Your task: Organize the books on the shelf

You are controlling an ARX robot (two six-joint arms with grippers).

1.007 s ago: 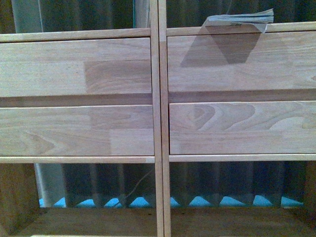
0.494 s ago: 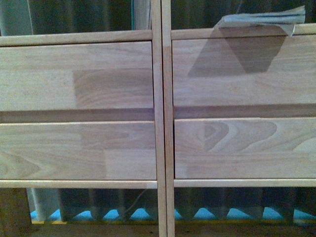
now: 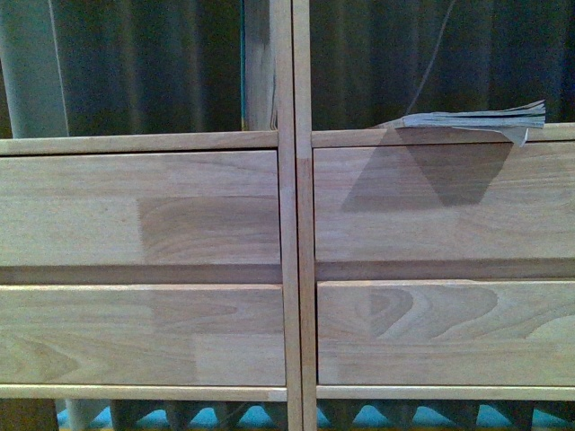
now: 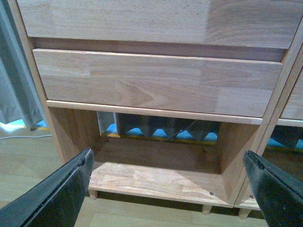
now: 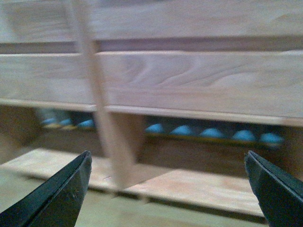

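Front view: a light wooden bookcase (image 3: 293, 224) fills the picture, with four plain drawer fronts (image 3: 144, 215) in two columns either side of a centre post.
Change from a second ago: the drawers sit lower in the picture, more of the open upper compartments shows, and only a sliver of the lower compartments is left along the bottom edge. The magazine lies at the same spot on its shelf board.
Magazine, place: a thin, floppy magazine (image 3: 476, 118) lies flat in the upper right compartment, on the board just above the top right drawer, at the board's front edge.
Magazine, direction: its long axis runs side to side along the shelf's front edge. Greyish page edges face the camera. The left end tapers thin and the right end fans thicker.
Corner: the right front corner (image 3: 519, 135) curls down over the board's edge.
Shadow: a dark shadow (image 3: 431, 175) falls on the drawer front below.
Backdrop: a dark pleated curtain (image 3: 162, 72) hangs behind.
Left gripper (image 4: 168, 152): fingers spread wide with nothing between them, facing the lower left compartment.
Right gripper (image 5: 168, 153): spread wide and empty; this view is blurred.
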